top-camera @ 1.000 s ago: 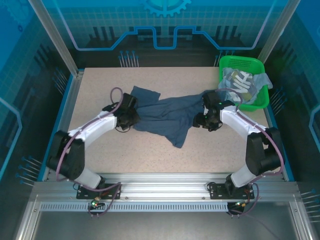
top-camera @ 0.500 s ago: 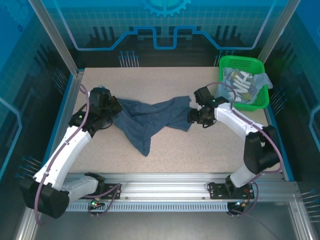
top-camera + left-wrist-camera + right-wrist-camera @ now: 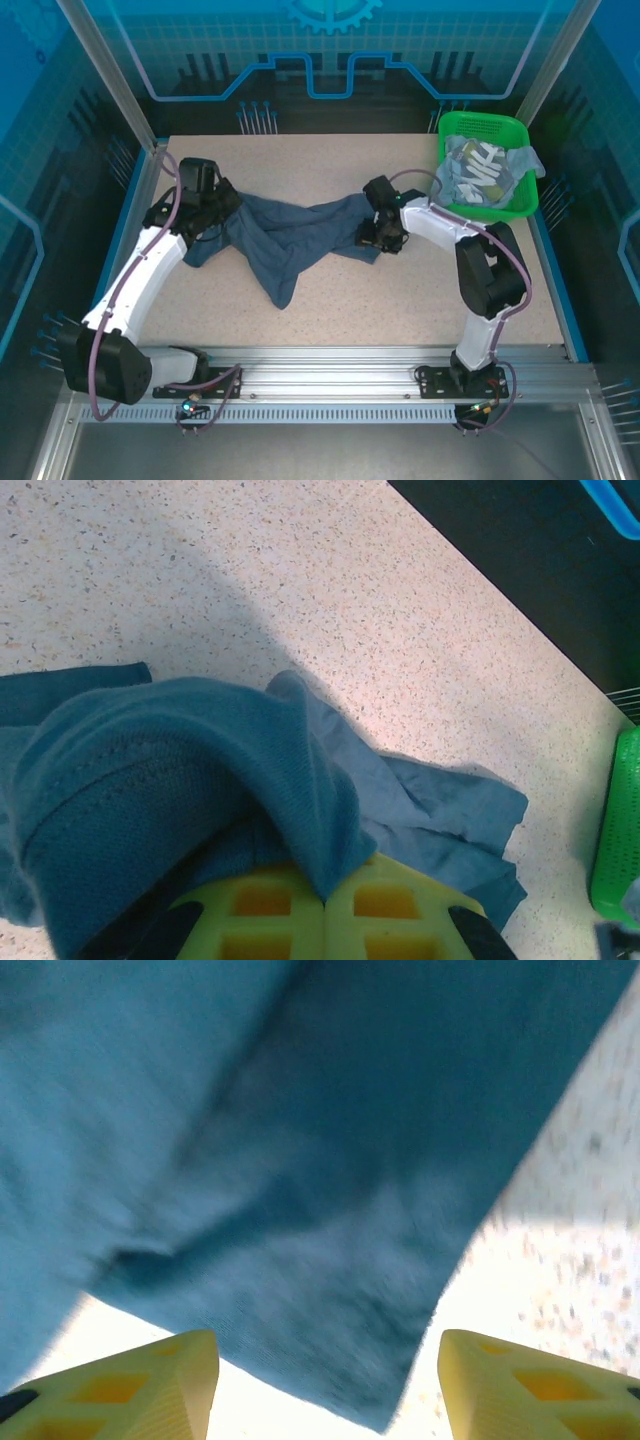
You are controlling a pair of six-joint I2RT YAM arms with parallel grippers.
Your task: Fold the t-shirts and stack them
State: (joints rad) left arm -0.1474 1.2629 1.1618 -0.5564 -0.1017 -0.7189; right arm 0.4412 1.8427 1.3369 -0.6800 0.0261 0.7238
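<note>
Robot lab work cell. Two white-and-black arms, left arm (image 3: 140,280) and right arm (image 3: 478,262), bolted side by side to slotted aluminium rail (image 3: 330,385) at near edge. Speckled surface (image 3: 400,300) with blue rim, boxed in by slanted metal posts (image 3: 105,70) and clear panels (image 3: 200,50) printed with blue gear (image 3: 330,10) and circuit-style lines. Green mesh basket (image 3: 500,125) at far right corner.
</note>
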